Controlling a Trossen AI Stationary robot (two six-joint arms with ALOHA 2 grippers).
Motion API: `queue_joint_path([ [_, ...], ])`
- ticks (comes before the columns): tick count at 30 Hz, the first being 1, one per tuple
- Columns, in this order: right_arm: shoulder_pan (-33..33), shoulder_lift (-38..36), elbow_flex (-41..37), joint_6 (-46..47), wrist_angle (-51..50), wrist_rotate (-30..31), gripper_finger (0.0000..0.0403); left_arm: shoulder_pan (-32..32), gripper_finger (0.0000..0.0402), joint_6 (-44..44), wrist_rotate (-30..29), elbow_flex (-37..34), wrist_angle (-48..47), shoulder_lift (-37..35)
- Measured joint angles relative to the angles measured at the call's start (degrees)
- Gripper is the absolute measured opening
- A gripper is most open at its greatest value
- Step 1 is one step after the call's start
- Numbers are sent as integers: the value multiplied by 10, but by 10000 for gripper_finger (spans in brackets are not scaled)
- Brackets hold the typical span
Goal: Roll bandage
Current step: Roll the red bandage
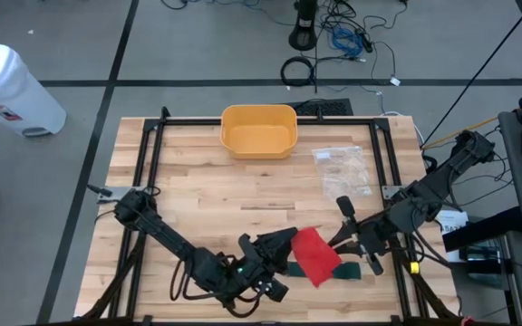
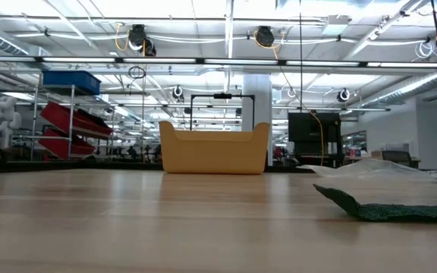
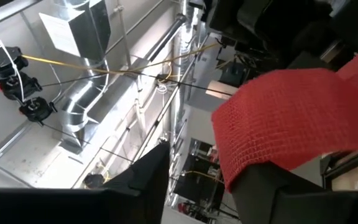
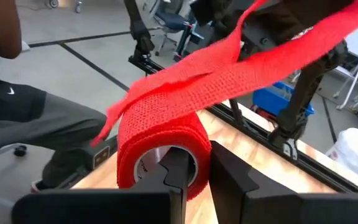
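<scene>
Left pincer [image 1: 284,246] raised, right pincer [image 1: 337,243] clamped, tips facing

Yellow bin [image 2: 214,149] upright far across wooden table [image 2: 143,220]; dark green cloth [image 2: 389,208] flat at right, near camera.

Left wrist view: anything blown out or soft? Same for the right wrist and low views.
Left wrist view: looks up at the ceiling, bright glare around the ducts; red bandage fairly sharp, dark fingers in silhouette. Right wrist view: loose bandage strip smeared, the roll crisp. Low view: ceiling lights bright, green cloth at the edge soft, yellow bin clear.
</scene>
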Motion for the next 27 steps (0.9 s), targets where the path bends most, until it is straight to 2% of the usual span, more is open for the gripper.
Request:
queue_joint_path([
  [8, 11, 0, 0, 0, 0, 1, 41, 0, 271, -12, 1, 0, -2, 0],
  [12, 11, 0, 0, 0, 0, 3, 41, -3, 304, -12, 8, 0, -2, 0],
  [22, 19, -15, 0, 0, 0, 2, 41, -17, 314, 6, -2, 0, -27, 0],
  [27, 33, -22, 0, 13, 0, 0, 41, 0, 313, 36, -9, 0, 55, 0],
])
